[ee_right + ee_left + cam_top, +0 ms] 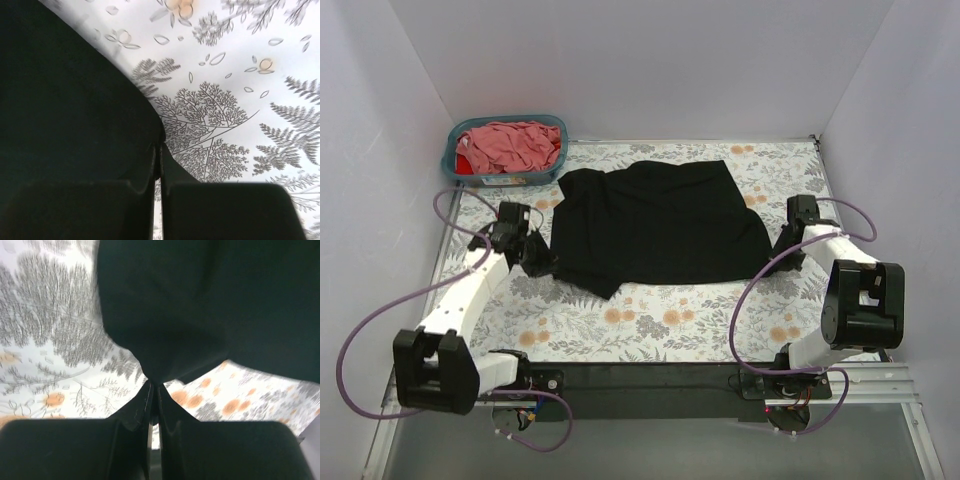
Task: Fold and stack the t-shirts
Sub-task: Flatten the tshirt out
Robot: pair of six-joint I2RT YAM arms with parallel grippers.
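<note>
A large black t-shirt (655, 225) lies spread across the middle of the flowered table. My left gripper (542, 262) is shut on its left edge; in the left wrist view the black cloth (165, 315) bunches to a point right between the closed fingertips (155, 387). At the shirt's right edge my right gripper (775, 245) is shut on the black t-shirt (70, 110), whose hem runs into the closed tips (160, 145). A dusty pink shirt (515, 145) and a bit of red cloth (463, 158) lie heaped in the basket.
The teal plastic basket (450, 160) stands at the back left corner. White walls close in the table on three sides. Purple cables (380, 320) loop off both arms near the table's side edges. A black rail (650, 378) runs along the front edge.
</note>
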